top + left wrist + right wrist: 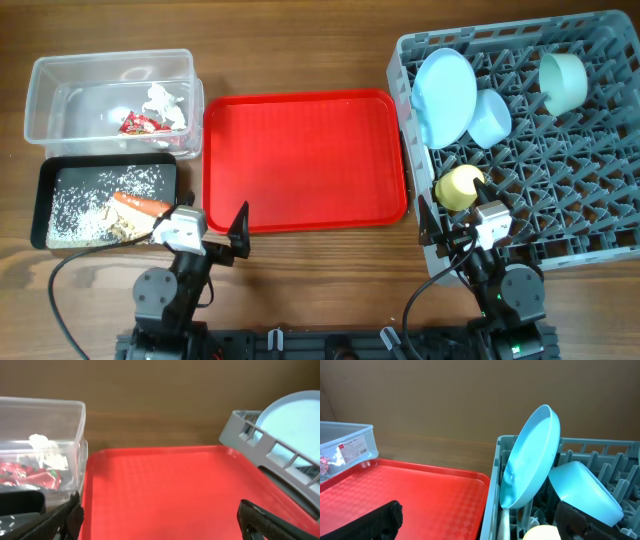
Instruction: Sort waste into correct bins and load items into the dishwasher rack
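Observation:
The clear tub [40,80] at back left holds the red-and-white wrapper [140,124] and white tissue [165,102]. In front of it, the black tray [45,200] holds the carrot [140,204] and scattered grains [90,205]. The grey rack [590,200] on the right carries the blue plate [445,95] on edge, the small blue bowl [490,118], the mint bowl [563,82] and the yellow cup [458,187]. My left gripper [205,228] is open at the red tray's front left corner, holding nothing. My right gripper [458,212] is open just short of the cup, astride the rack's front left wall.
The flat red tray [300,160] lies bare between the bins and the rack. In the left wrist view it [165,490] fills the ground between my fingers, with the tub [75,425] left and the rack [250,435] right. Wooden table runs along the front.

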Available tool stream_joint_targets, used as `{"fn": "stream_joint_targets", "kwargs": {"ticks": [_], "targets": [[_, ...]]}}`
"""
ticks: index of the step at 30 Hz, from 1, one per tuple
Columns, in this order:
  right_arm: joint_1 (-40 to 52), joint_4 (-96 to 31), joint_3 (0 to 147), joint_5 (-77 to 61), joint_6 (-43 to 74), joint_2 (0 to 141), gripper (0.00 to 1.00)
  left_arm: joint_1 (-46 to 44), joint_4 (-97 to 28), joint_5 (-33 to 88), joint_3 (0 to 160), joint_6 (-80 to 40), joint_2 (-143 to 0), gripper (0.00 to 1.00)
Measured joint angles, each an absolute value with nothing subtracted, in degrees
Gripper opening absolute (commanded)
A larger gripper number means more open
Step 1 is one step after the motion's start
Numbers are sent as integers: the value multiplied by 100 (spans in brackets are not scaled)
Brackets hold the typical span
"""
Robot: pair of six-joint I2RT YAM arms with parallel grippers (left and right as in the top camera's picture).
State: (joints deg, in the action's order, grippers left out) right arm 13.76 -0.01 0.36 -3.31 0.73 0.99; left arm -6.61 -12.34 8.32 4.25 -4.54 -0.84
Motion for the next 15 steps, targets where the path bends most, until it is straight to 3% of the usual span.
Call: {"fn": "stream_joint_targets", "kwargs": {"ticks": [15], "targets": [[1376,-1,36,-331,73,99,100,-661,-1153,851,408,-454,-78,100]]}}
